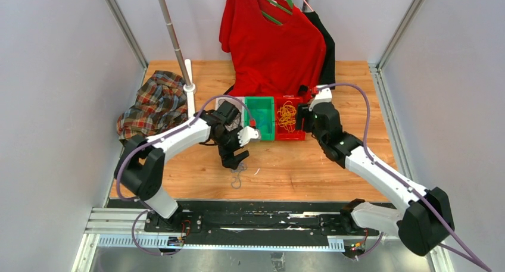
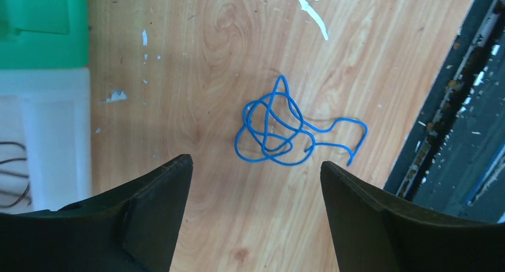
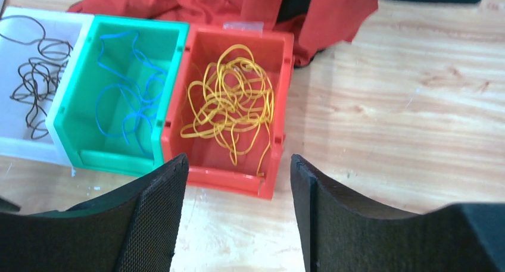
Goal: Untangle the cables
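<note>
1. Left hand: the jaws are set wide with nothing between them. The hand points down at the bench, on the near side of the bins.
2. Loose blue cable: it lies on bare bench wood as a small knot of overlapping loops. One free end runs out sideways and finishes in a hooked tip. In the left wrist view the knot sits just beyond the fingertips, in line with the gap between them. Neither finger touches it.
3. Right hand: the jaws are set wide and are empty. The hand is held above the bench at the right side of the red bin.
4. Red bin: it holds a heap of yellow-orange cables, curled over one another.
5. Green bin: it touches the red bin's left side and holds blue cables in loose loops.
6. White bin: it touches the green bin's left side and holds black cables in curls.
7. Red shirt: it hangs at the far side, with its hem on the bench behind the bins.
8. Plaid cloth: it lies bunched at far left, beside a metal pole.
</note>
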{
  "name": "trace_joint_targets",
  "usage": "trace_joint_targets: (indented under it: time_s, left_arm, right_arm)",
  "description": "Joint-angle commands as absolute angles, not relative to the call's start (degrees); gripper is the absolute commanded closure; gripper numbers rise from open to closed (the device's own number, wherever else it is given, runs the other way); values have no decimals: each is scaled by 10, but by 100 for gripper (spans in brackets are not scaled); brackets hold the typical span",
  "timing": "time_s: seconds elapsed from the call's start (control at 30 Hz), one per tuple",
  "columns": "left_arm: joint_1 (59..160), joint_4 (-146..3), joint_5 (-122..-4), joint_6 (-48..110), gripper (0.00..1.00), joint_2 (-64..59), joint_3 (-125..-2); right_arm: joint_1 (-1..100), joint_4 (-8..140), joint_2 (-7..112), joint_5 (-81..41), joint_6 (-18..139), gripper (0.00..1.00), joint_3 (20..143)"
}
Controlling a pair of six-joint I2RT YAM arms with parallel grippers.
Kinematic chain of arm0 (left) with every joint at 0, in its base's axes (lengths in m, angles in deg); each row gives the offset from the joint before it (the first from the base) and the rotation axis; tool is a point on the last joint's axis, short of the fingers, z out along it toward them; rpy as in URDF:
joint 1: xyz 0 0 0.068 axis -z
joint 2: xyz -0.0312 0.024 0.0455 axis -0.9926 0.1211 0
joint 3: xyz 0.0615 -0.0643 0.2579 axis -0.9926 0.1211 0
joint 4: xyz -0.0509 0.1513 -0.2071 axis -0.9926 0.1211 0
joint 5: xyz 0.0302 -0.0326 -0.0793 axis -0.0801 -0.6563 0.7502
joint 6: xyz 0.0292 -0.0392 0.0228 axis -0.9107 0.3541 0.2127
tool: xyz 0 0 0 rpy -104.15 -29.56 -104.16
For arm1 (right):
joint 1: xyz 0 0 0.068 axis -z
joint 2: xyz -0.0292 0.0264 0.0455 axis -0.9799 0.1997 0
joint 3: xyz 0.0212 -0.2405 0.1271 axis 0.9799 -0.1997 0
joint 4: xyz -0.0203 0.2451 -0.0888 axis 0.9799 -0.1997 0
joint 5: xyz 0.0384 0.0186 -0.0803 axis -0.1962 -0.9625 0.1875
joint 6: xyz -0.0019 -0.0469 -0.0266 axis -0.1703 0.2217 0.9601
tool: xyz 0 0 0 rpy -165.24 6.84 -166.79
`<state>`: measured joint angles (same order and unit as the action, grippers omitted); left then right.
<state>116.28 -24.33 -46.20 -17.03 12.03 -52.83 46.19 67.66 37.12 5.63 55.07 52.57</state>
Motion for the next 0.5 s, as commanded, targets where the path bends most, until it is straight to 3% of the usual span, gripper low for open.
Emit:
trace_joint_targets:
  time_s: [0.0,0.37,0.47]
  left_arm:
    - [1165,-305,-457,-175,18,155,-520]
    - [1187,-336,-445,-191,55,201,-481]
    - [1190,-332,-454,-187,76,194,-481]
  right_arm:
    - [454,709,323,39,508,37,476]
    - [453,695,305,48,498,50,471]
    - [453,696,299,53,499,56,474]
